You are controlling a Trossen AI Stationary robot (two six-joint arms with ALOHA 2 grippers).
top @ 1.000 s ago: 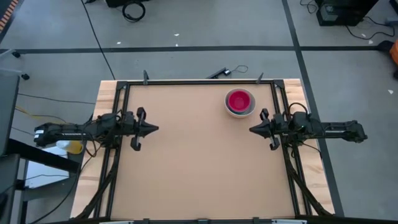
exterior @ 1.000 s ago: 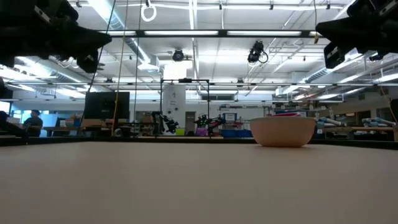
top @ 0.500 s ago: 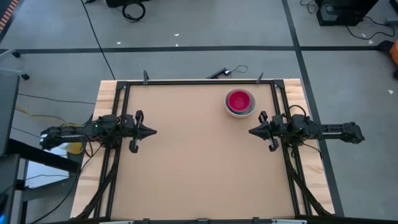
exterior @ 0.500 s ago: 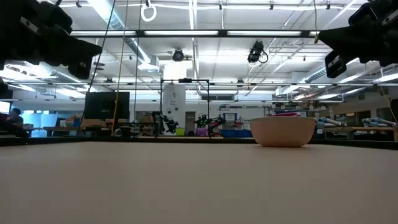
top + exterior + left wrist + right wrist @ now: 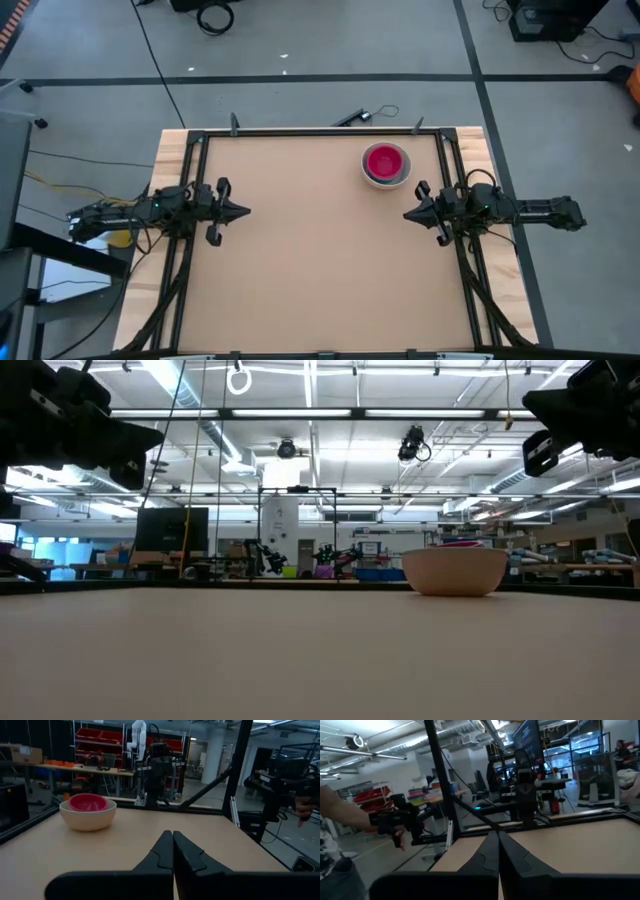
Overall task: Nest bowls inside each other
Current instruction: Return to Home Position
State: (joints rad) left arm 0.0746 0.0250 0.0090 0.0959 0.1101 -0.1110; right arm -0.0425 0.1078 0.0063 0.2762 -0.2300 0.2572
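The bowls stand as one nested stack point(image 5: 386, 164) at the table's far right. A magenta-red bowl point(image 5: 87, 802) sits inside a whitish outer bowl point(image 5: 88, 817), whose base rests on the table; the low view also shows the stack point(image 5: 455, 571). My left gripper point(image 5: 245, 211) hovers shut at the table's left edge, pointing level toward the right edge, far from the stack. My right gripper point(image 5: 406, 214) hovers shut at the right edge, pointing toward the left edge, a little nearer than the stack. Both wrist views show the fingertips closed together, left point(image 5: 173, 834) and right point(image 5: 498, 834), with nothing between them.
A black frame point(image 5: 320, 131) runs along the table's far edge and sides. A small black object point(image 5: 352, 117) lies on the floor beyond the far edge. A person point(image 5: 340, 845) stands past the table's near side, holding a dark handle point(image 5: 395, 822).
My left gripper has drawn back a little toward the table's left edge and sunk slightly, staying shut. The bowl stack has not moved.
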